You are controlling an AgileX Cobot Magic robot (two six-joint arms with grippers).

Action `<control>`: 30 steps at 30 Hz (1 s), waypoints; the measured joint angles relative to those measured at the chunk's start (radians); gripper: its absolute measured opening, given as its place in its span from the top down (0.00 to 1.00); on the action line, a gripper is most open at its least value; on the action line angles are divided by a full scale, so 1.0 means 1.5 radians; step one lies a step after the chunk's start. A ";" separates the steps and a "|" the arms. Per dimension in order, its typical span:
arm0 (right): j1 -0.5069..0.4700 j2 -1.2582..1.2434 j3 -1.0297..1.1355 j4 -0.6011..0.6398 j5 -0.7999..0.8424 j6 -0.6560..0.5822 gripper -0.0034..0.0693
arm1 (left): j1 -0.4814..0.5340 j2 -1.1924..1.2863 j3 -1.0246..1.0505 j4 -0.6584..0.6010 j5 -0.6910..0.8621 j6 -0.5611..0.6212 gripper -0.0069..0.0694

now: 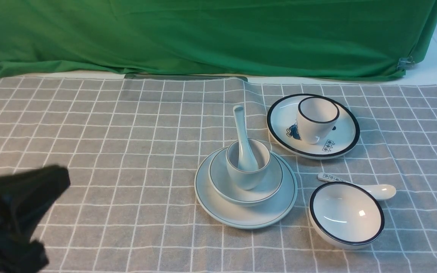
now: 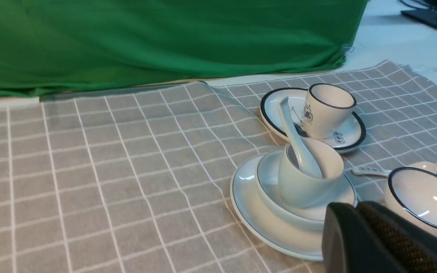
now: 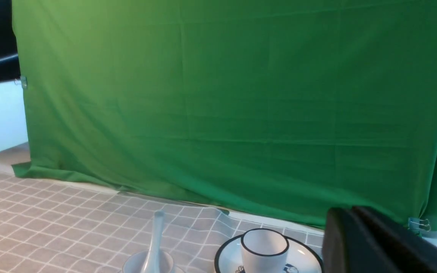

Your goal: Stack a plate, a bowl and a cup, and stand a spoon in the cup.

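Note:
The pale blue-white plate point(image 1: 246, 217) lies right of the cloth's middle. The bowl point(image 1: 269, 187) sits on it and the cup point(image 1: 246, 178) stands in the bowl. The plain white spoon point(image 1: 241, 129) stands in the cup, handle up and leaning toward the back. The left wrist view shows the same stack: plate point(image 2: 254, 212), bowl point(image 2: 269, 178), cup point(image 2: 302, 187), spoon point(image 2: 294, 132). My left gripper point(image 1: 62, 180) is at the front left, well clear of the stack, shut and empty point(image 2: 357, 207). My right gripper point(image 3: 349, 213) is slightly open and empty, above the table; it is out of the front view.
A black-rimmed plate point(image 1: 341, 131) carrying a black-rimmed cup point(image 1: 317, 118) sits behind and right of the stack. A black-rimmed bowl point(image 1: 345, 214) and a spoon with printed marks point(image 1: 378, 190) lie at the front right. Green cloth point(image 1: 203, 34) hangs along the back.

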 joint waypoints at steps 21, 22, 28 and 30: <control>0.000 0.000 0.000 -0.001 0.003 0.004 0.77 | 0.000 -0.049 0.053 -0.013 -0.094 -0.003 0.89; 0.000 0.000 0.000 -0.001 0.003 0.004 0.76 | 0.000 -0.049 0.053 -0.020 -0.094 0.003 0.89; 0.000 0.000 0.000 -0.001 0.003 0.004 0.75 | 0.047 -0.116 0.090 -0.152 -0.106 0.160 0.89; 0.000 0.000 0.000 -0.001 0.003 0.004 0.75 | 0.111 -0.176 0.133 -0.210 -0.117 0.239 0.89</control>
